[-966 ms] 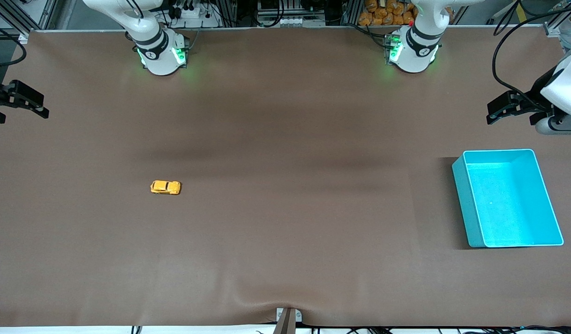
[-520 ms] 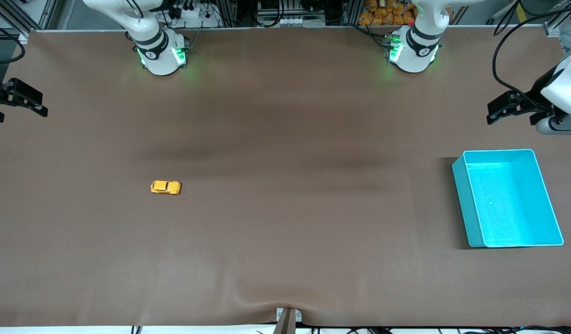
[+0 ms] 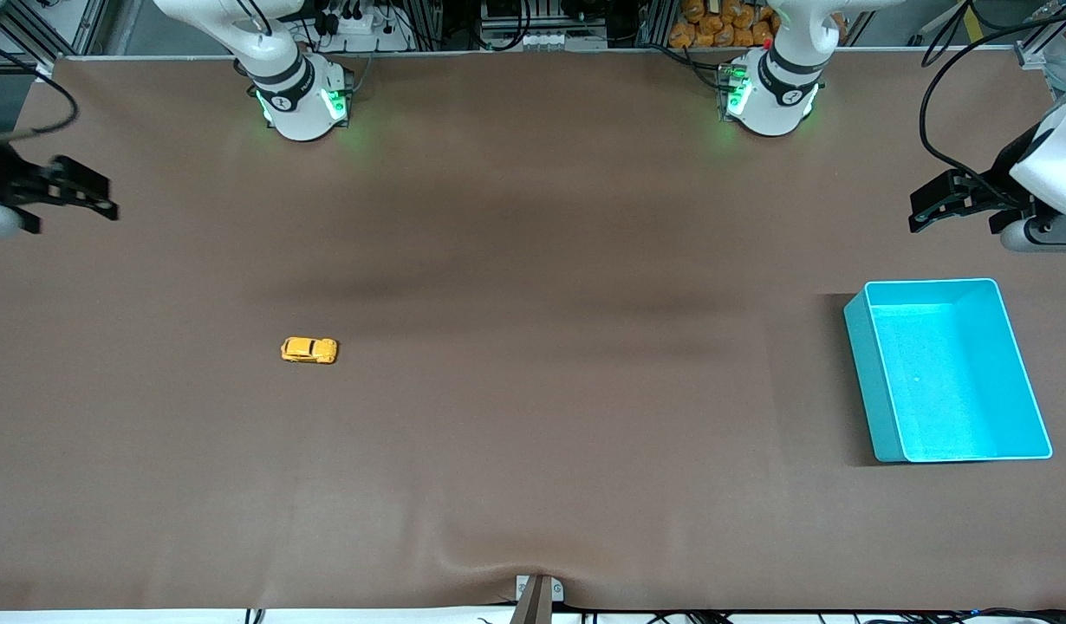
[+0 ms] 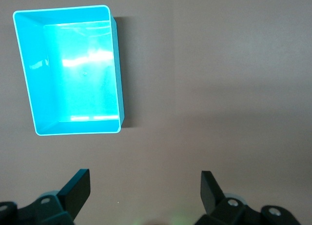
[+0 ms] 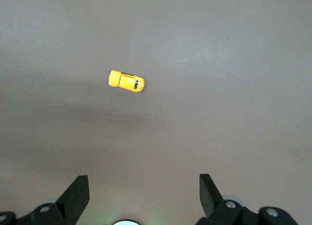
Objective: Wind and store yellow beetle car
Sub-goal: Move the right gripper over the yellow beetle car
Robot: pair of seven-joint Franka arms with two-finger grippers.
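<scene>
The yellow beetle car (image 3: 308, 350) stands on its wheels on the brown table, toward the right arm's end; the right wrist view shows the car (image 5: 126, 81) ahead of that arm's fingers. My right gripper (image 3: 108, 201) hangs open and empty over the table's edge at that end, well apart from the car. The turquoise bin (image 3: 861, 373) sits empty at the left arm's end. My left gripper (image 3: 919, 212) hovers open and empty just past the bin, toward the bases. The left wrist view shows the bin (image 4: 118, 78) off to one side of that open gripper (image 4: 145, 186).
The two arm bases (image 3: 303, 100) (image 3: 767, 95) stand along the table's edge farthest from the front camera. A brown cloth covers the table and bulges over a bracket (image 3: 537, 594) at the near edge.
My right gripper has swung a little inward over the table from its end. The left gripper, the car and the bin have not moved.
</scene>
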